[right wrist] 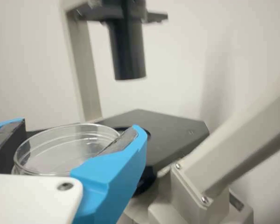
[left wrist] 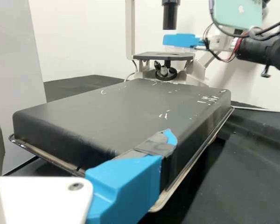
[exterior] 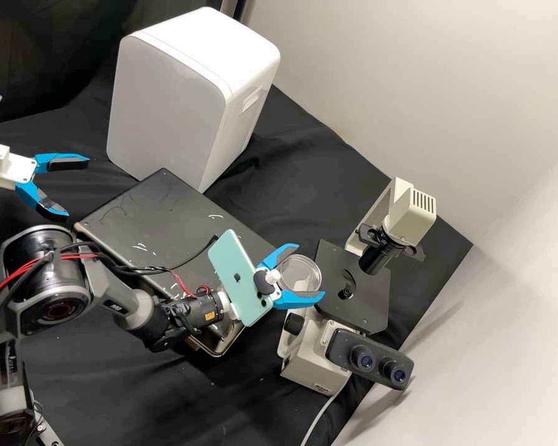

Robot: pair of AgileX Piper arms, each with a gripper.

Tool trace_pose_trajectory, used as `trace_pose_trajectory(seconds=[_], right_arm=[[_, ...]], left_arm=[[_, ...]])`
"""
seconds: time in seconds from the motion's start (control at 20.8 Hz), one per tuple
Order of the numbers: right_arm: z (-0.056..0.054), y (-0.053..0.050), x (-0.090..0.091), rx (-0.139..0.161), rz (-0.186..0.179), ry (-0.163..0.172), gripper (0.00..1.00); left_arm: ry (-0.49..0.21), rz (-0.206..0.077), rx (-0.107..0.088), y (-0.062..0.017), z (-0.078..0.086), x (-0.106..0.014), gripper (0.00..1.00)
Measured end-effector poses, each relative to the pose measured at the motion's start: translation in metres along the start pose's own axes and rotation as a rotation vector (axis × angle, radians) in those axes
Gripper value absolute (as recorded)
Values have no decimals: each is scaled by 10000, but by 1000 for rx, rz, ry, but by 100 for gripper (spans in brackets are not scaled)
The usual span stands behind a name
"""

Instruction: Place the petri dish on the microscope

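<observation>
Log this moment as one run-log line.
right hand: shut on clear round plastic petri dish | dish: beside black microscope stage, not yet placed | left hand: open

Plain white wall (exterior: 452, 68) behind the counter (exterior: 431, 272), softly and evenly lit, meeting a second pale surface (exterior: 496, 371) along the right side. Creased black cloth (exterior: 291, 179) over the whole counter top. Dark drape (exterior: 37, 43) at the far left corner. Tall white rounded box (exterior: 186, 93) standing at the back.

I'm in a lab: an inverted microscope (exterior: 316, 356) stands just ahead of my right tool (exterior: 308, 271) on a black-draped tabletop (exterior: 304, 167).
</observation>
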Motion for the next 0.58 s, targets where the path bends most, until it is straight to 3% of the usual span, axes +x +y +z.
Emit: trace_pose_trajectory(seconds=[0.14, 0.34, 0.58], right_arm=[[80, -35, 91, -26, -5, -34, 0], [139, -55, 199, -57, 1, -50, 0], [176, -49, 297, -55, 24, -61, 0]], left_arm=[[0, 2, 1, 8, -9, 21, 100], [0, 2, 1, 9, -9, 21, 100], [0, 2, 1, 9, -9, 21, 100]])
